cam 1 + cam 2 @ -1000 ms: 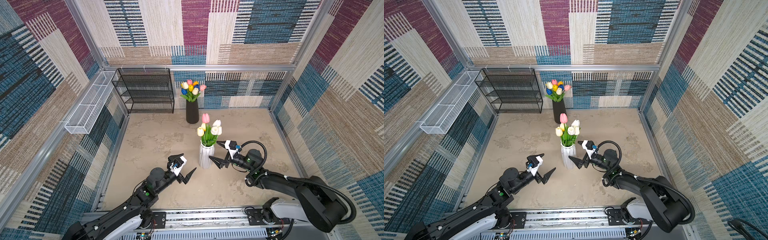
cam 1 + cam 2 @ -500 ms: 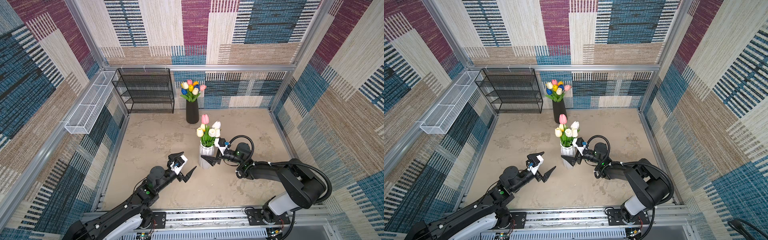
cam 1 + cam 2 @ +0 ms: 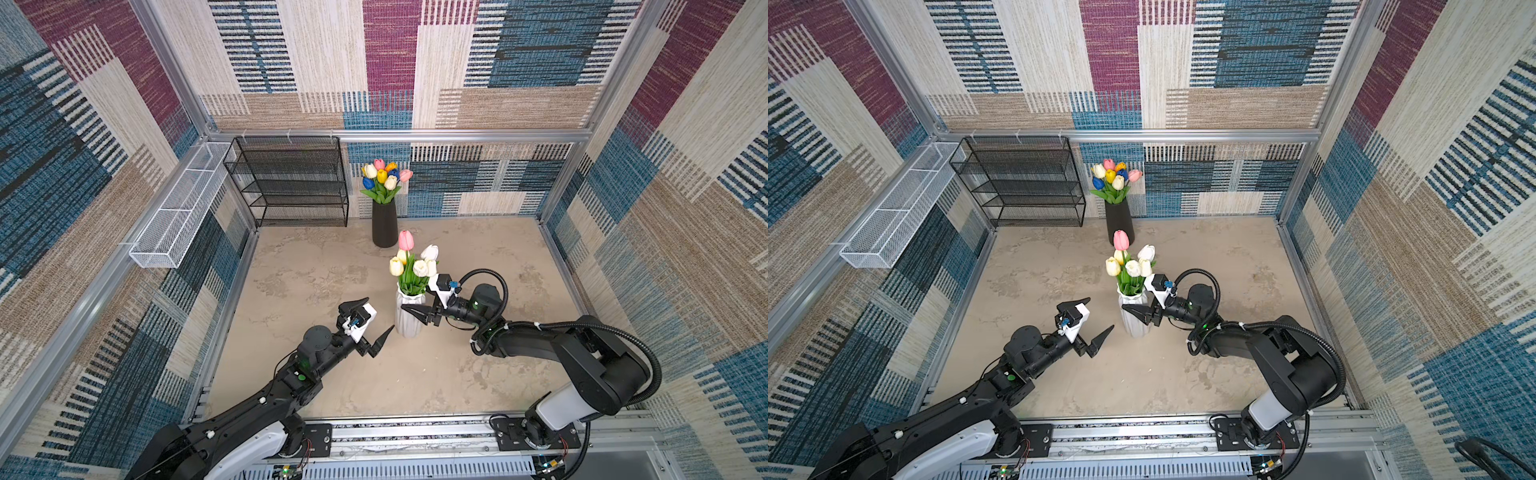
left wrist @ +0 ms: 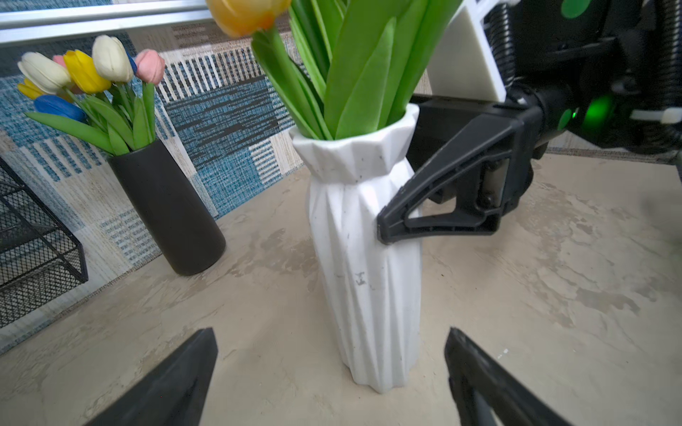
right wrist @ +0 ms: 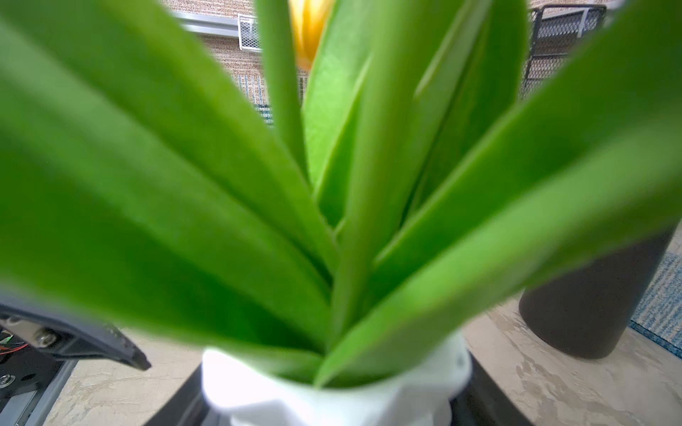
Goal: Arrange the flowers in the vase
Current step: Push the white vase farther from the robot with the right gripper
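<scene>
- Moved in over the last second: right end effector [image 3: 415,309], from just beside the white vase [image 3: 409,322] to astride its body, with one finger [image 4: 435,206] against the near side and the other behind the neck.
- Cannot tell whether clamped or merely bracketing. Slight shift of the vase to the left, upright as before.
- No change at the left end effector [image 3: 380,312]: released, jaws wide, empty, just beside the vase on the opposite side.
- Flowers [image 3: 413,266] standing in the white vase at mid-desk. A second bunch [image 3: 384,178] in the black vase [image 3: 384,228] by the back wall. None lying on the desk [image 3: 299,270].
- Probably means insertion is finished, with steadying or shifting the vase as the step in hand.
- Overhung by leaves at the right wrist, its camera nearly filled with green, so some snag risk on any lift or pull-back.
- Open desk to either side and in front. Black vase near behind. Wire rack [image 3: 291,183] and mesh basket [image 3: 174,224] well apart at the back left.
</scene>
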